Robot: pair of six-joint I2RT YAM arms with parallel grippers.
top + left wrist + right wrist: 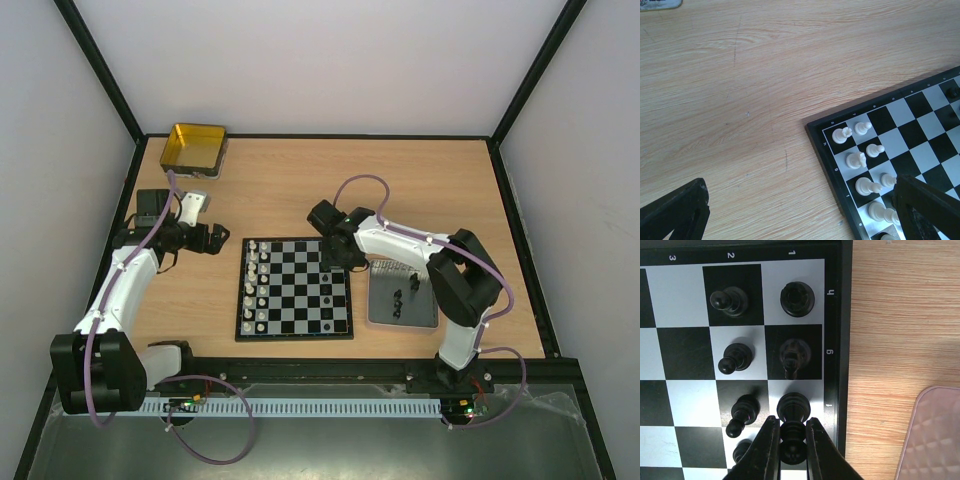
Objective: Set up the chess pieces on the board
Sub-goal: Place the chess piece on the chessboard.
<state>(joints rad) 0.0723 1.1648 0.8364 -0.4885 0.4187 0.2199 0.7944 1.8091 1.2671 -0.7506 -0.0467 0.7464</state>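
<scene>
The chequered board [294,337] lies mid-table. White pieces [255,285] fill its two left columns. My right gripper [338,258] hangs over the board's far right corner. In the right wrist view it [792,440] is shut on a black piece [793,412] that stands on a white edge square by the board's rim [839,340]. Other black pieces [796,299] stand on nearby squares. My left gripper [215,240] is open and empty over bare wood left of the board. In its wrist view it [800,215] is wide open beside the white pieces [856,160].
A grey tray [402,295] right of the board holds several black pieces [398,300]; its corner also shows in the right wrist view [932,435]. A gold tin [195,147] stands at the far left corner.
</scene>
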